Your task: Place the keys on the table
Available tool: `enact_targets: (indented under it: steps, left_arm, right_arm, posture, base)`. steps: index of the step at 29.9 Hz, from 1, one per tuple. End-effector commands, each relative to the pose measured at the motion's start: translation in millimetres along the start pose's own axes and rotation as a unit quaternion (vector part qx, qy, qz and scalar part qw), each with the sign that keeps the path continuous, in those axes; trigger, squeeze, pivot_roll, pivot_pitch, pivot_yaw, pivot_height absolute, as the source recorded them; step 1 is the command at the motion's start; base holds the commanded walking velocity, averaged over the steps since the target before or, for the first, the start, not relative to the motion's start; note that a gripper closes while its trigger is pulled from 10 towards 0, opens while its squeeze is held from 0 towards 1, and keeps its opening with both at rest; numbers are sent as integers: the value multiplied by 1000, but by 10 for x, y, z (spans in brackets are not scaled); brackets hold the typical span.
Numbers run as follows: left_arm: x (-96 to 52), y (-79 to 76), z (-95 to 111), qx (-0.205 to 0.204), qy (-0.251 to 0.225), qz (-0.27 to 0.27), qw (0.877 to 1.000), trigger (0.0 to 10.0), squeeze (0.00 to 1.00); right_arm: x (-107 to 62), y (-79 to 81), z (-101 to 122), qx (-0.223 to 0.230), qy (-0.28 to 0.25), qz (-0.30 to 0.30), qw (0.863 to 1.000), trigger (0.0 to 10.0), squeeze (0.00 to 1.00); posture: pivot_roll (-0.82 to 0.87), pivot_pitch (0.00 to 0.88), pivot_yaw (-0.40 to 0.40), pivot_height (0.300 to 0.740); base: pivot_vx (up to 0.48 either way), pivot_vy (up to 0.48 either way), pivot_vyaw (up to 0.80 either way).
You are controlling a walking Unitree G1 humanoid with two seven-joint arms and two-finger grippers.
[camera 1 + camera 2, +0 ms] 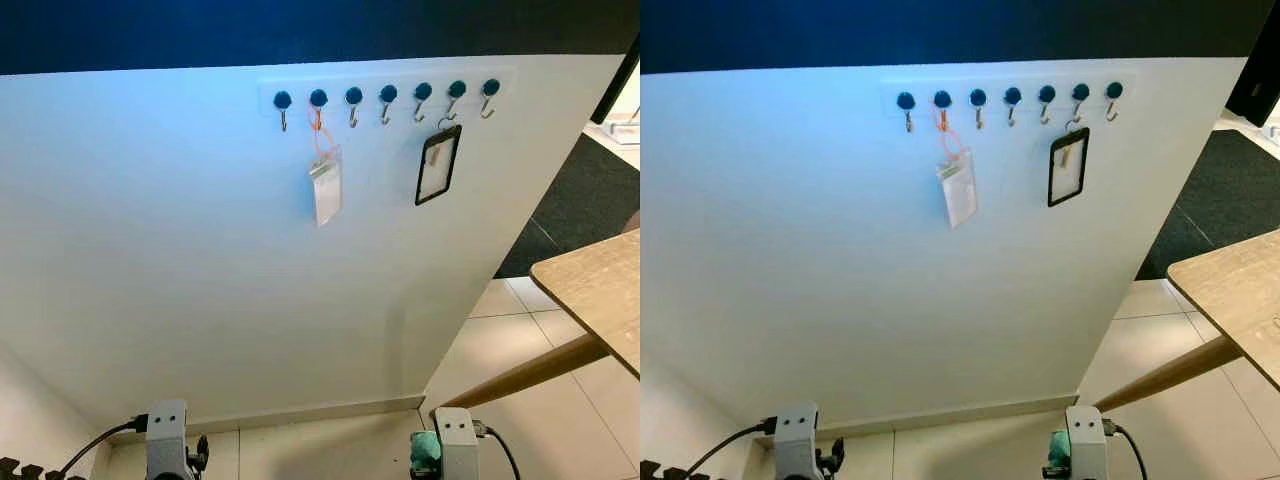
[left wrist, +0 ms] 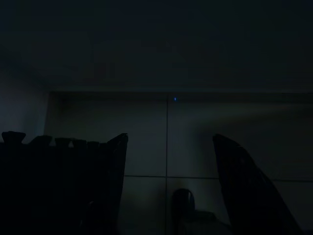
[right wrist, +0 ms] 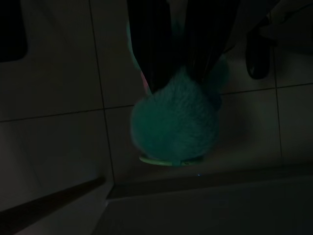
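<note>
R gripper [image 3: 171, 73]: hangs low at near right, fingers clamped on a teal fluffy pom-pom [image 3: 173, 122]; a thin pale-green ring sits at the pom-pom's far end. Teal fluff also shows by R wrist [image 1: 425, 452].
keys: no metal keys made out in the dark wrist view; only the pom-pom and ring visible.
L gripper [image 2: 168, 161]: hangs low at near left, fingers apart, nothing between them, tiled floor [image 2: 195, 142] beyond. View v. dark.
table [image 1: 600, 290]: wooden, at right edge, one angled leg [image 1: 520, 375] runs down to the floor; well apart from R gripper.
wall [image 1: 200, 250]: white, straight ahead, far.
hook rail [image 1: 385, 95]: row of dark knobs w/ metal hooks, high on wall.
clear badge holder [image 1: 326, 185]: hangs on orange loop from 2nd hook from left.
black-framed badge [image 1: 438, 165]: hangs from 2nd hook from right.
dark mat [image 1: 590, 195]: on floor, far right.
</note>
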State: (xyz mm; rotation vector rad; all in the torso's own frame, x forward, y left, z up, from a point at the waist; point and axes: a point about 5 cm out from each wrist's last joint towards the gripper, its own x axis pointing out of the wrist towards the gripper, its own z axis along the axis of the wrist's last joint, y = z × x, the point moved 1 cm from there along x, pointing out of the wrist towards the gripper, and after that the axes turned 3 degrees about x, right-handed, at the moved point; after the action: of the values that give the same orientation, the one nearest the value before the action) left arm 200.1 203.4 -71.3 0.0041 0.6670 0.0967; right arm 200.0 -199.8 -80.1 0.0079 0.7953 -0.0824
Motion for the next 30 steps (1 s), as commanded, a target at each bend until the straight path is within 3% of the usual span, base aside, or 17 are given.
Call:
enact_targets:
  steps: [1, 30]
  left_arm:
    - [-15, 10, -43, 2, 7, 2, 1000, 10000, 0]
    - [-25, 10, -73, 8, 11, 1, 1000, 10000, 0]
  right_arm:
    - [-16, -32, -60, -4, 12, -6, 1000, 10000, 0]
    - [-23, -37, -92, -7, 18, -8, 1000, 10000, 0]
  posture:
    - [0, 88, 8, 740]
    - [1, 91, 8, 740]
  base:
    - [0, 0, 0]
    - [0, 0, 0]
